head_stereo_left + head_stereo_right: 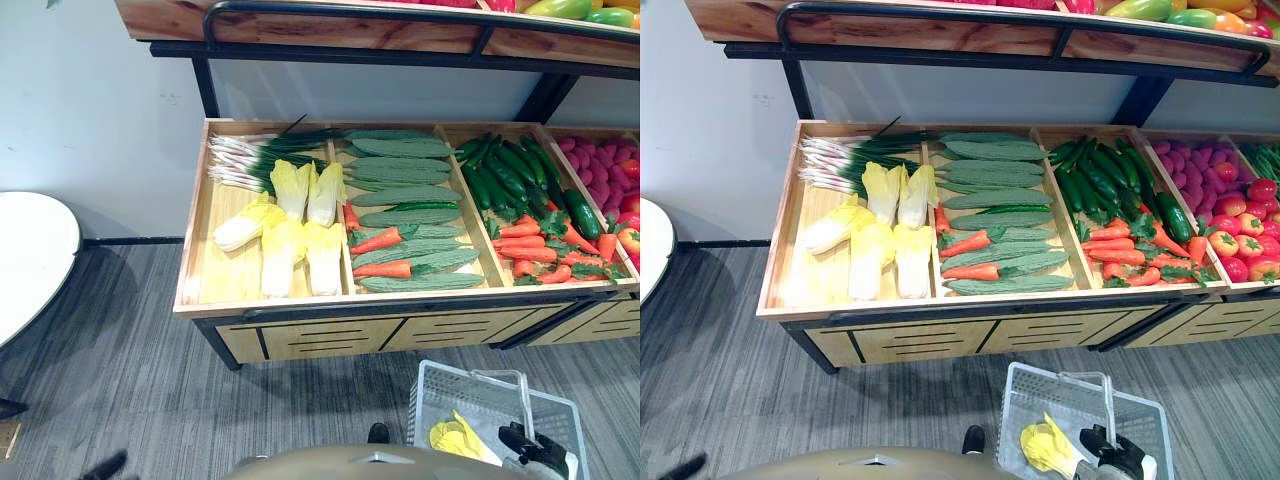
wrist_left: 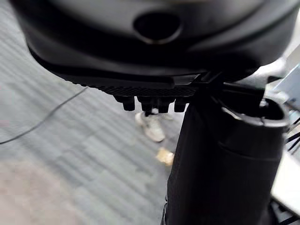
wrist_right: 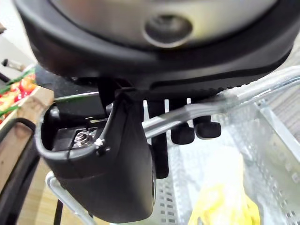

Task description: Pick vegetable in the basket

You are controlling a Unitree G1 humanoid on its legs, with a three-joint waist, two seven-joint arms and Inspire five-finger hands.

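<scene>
A plastic basket hangs low at the right, in front of the wooden produce stand. My right hand is shut on the basket's handle, with its fingers curled over the bar. One yellow-green cabbage lies inside the basket. Several more cabbages lie in the stand's left compartment. My left hand hangs over the grey floor with relaxed fingers and holds nothing.
On the stand are green onions, bumpy green gourds, carrots, dark cucumbers and tomatoes. An upper shelf overhangs it. A white round table stands at the left. A person's shoe rests on the floor.
</scene>
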